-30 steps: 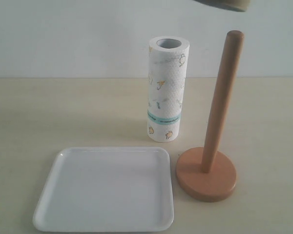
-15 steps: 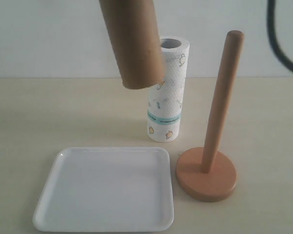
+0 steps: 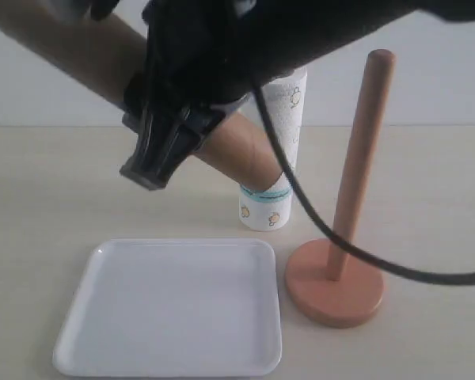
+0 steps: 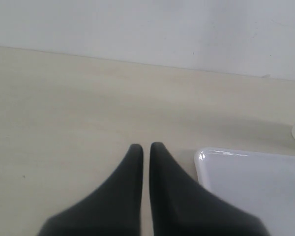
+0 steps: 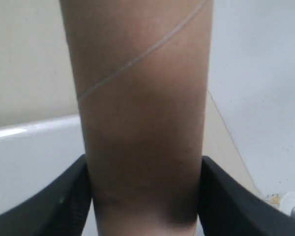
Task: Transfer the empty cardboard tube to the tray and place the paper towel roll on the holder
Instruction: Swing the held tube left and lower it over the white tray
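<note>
My right gripper [image 3: 160, 154] reaches across from the upper right and is shut on the empty cardboard tube [image 3: 239, 150]. The tube hangs slanted in the air above the white tray [image 3: 174, 317], its lower end in front of the paper towel roll [image 3: 269, 204]. In the right wrist view the tube [image 5: 142, 108] fills the gap between both fingers [image 5: 64, 196], with the tray [image 5: 34, 162] beneath. The roll stands upright behind the tray. The wooden holder [image 3: 356, 158] stands bare at the right. My left gripper [image 4: 146, 147] is shut and empty, beside a tray corner [image 4: 206, 160].
A black cable [image 3: 356, 257] from the right arm droops in front of the holder's rod. Pale tabletop [image 3: 47, 190] stretches left of the tray, and a white wall runs behind the table.
The tube has swung from near upright to a slant and come lower over the tray. The right arm and gripper have dropped into the exterior view, covering the roll's upper part.
</note>
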`<state>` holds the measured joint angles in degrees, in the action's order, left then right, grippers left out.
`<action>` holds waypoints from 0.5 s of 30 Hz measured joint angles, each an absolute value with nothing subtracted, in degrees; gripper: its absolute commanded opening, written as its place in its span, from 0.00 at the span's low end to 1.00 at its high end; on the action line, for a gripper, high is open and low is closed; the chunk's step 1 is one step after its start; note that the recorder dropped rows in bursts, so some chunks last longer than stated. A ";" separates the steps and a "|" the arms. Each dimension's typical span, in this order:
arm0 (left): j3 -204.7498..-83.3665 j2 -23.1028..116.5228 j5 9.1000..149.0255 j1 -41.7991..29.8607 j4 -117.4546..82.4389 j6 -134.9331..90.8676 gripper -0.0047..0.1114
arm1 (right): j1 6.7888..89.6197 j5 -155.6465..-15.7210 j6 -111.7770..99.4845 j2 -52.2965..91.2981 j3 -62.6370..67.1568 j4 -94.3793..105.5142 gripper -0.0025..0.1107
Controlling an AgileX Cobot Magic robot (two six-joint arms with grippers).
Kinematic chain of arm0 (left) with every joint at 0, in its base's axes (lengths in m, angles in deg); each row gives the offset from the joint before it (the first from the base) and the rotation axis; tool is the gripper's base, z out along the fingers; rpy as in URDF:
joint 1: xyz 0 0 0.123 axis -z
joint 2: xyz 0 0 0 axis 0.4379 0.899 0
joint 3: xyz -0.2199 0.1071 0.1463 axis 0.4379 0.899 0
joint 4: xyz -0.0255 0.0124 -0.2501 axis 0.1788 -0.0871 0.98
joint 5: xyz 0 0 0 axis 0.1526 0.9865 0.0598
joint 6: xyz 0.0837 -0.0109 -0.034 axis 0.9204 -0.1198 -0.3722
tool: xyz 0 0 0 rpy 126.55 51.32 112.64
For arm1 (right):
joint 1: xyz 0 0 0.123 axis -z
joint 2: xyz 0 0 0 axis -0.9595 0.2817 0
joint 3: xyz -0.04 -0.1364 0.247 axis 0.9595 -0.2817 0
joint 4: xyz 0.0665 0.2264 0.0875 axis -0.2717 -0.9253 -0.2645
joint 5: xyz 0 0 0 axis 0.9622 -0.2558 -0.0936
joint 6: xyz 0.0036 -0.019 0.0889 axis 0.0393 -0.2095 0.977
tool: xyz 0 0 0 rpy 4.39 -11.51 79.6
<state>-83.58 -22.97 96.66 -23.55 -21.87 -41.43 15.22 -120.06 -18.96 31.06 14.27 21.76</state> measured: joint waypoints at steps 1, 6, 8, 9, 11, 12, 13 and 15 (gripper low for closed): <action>-83.58 -22.97 96.66 -23.55 -21.87 -41.43 0.08 | 14.69 -120.25 -18.96 31.62 14.27 23.35 0.02; -83.58 -22.97 96.66 -23.55 -21.87 -41.43 0.08 | 10.79 -123.80 -19.78 35.75 14.27 32.63 0.02; -83.58 -22.97 96.66 -23.55 -21.87 -41.43 0.08 | 9.60 -125.92 -19.66 37.36 14.27 36.09 0.02; -83.58 -22.97 96.66 -23.55 -21.87 -41.43 0.08 | 9.04 -126.94 -19.01 38.41 14.27 37.85 0.02; -83.58 -22.97 96.66 -23.55 -21.87 -41.43 0.08 | 8.53 -128.74 -18.29 39.88 14.27 40.47 0.02; -83.58 -22.97 96.66 -23.55 -21.87 -41.43 0.08 | 8.53 -129.28 -18.29 40.31 14.37 41.25 0.02; -83.58 -22.97 96.66 -23.55 -21.87 -41.43 0.08 | 8.53 -130.03 -18.29 40.92 14.37 42.01 0.02; -83.58 -22.97 96.66 -23.55 -21.87 -41.43 0.08 | 8.53 -131.52 -18.29 42.41 14.37 43.76 0.02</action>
<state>-83.58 -22.97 96.66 -23.55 -21.87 -41.43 8.53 -131.52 -18.29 42.41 14.37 43.76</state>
